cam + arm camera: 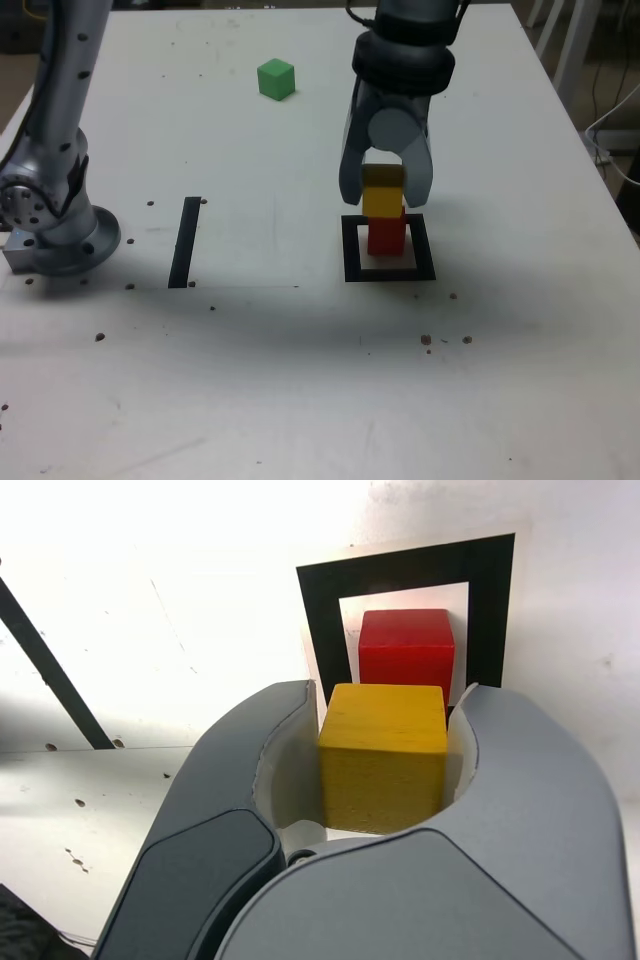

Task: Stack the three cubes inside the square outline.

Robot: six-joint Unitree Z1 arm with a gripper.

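The white, speckled worktop [240,360] carries everything. Above it hangs the grey and black robot arm [402,60], its smooth grey fingers [384,180] closed on the matte yellow cube [383,200], one on each side of it. Under the arm lies the flat black square outline [352,262] with a white centre, towards the exterior view's right. A straight black strip [185,242] lies well apart from it, nearer the exterior view's left. The solid matte red cube [386,238] sits inside the outline, partly hidden in the exterior view by the yellow one; whether those two touch, I cannot tell. The small matte green cube [276,79] rests farther back, well apart from the outline.
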